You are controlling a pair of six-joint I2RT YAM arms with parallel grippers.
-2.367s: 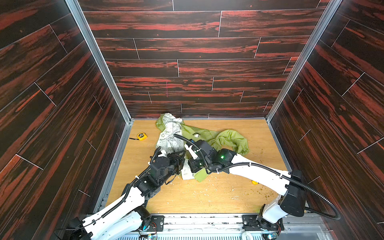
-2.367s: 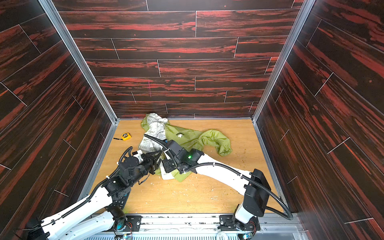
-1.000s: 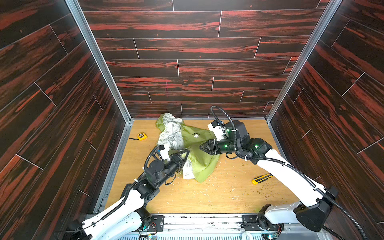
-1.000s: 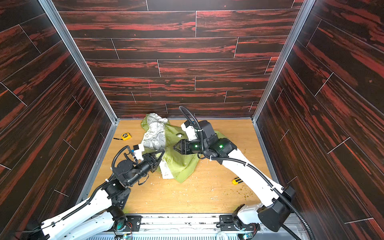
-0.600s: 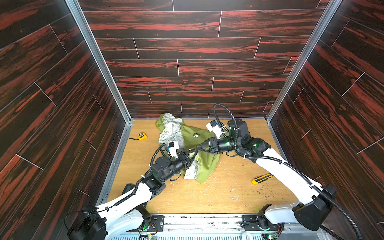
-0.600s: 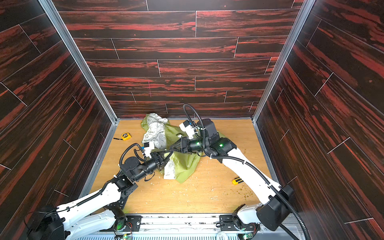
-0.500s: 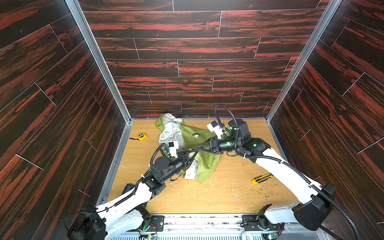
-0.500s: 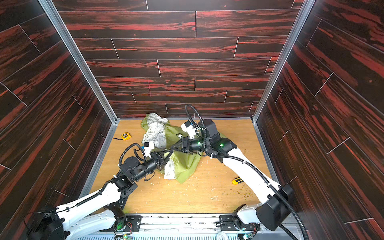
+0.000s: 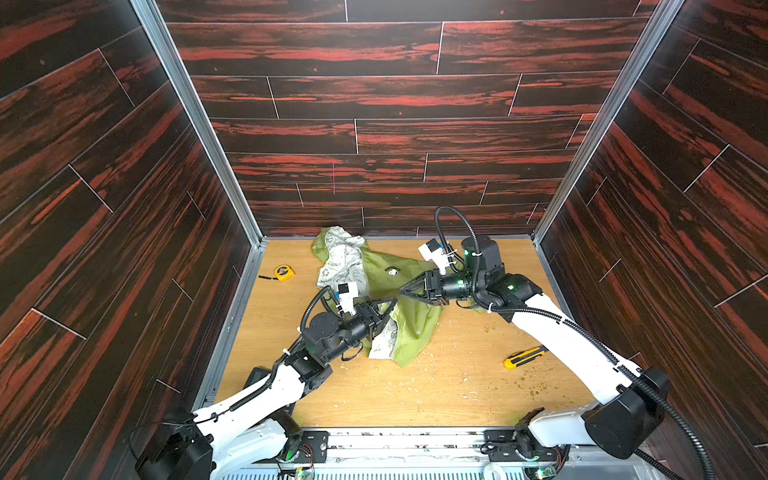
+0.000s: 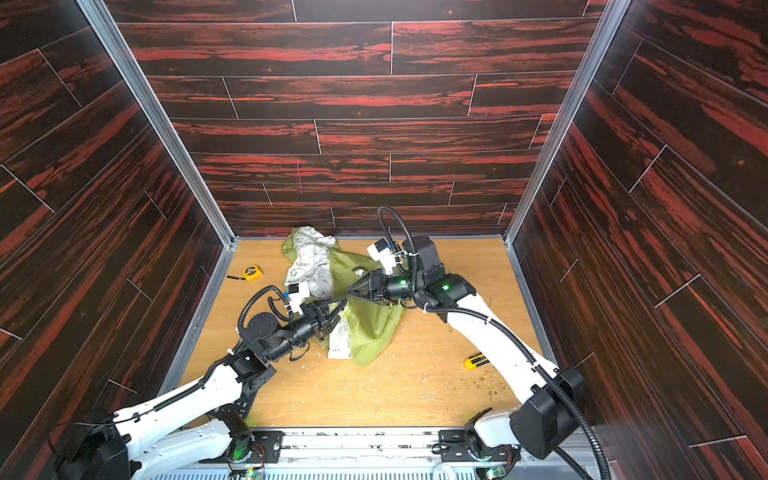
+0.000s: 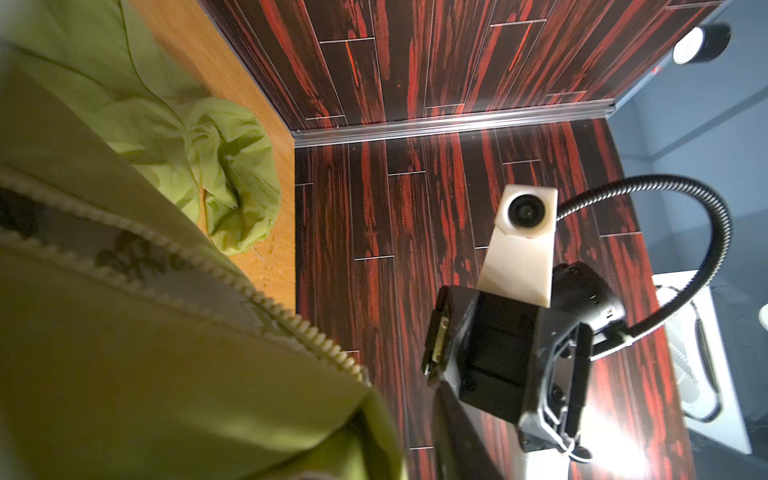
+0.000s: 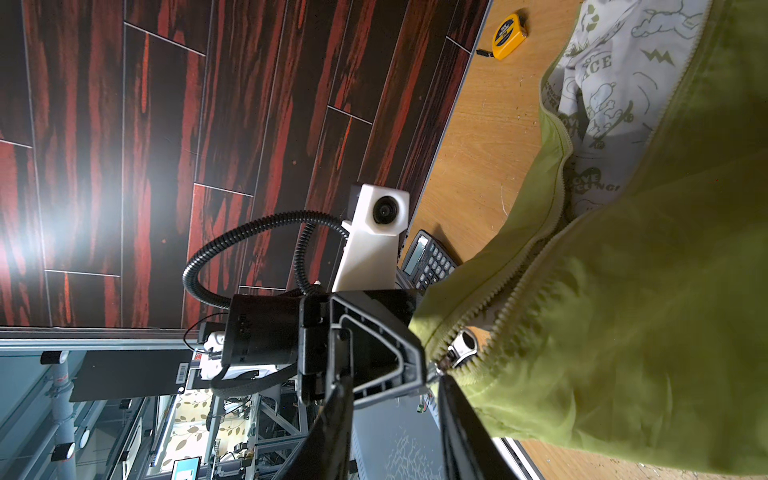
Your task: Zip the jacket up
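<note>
- The jacket (image 9: pixel 415 328) lies crumpled from the desk's (image 9: pixel 415 395) back edge to its middle, zipper edge lifted.
- The left gripper holds that edge; right gripper alongside, open and empty.
- Probably light, limp, slippery: take the slider pull (image 12: pixel 463 345), keep hem taut.

Bright overhead glare, blurred wrist-view foregrounds

Lime-green jacket (image 9: pixel 415 328), white green-printed lining (image 9: pixel 345 262), yellow tape measure (image 9: pixel 284 272), red-streaked dark walls (image 9: pixel 395 95)

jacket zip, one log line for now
jacket: crumpled | zipper slider: teeth apart beyond it | left gripper, right gripper: tips by slider
</note>
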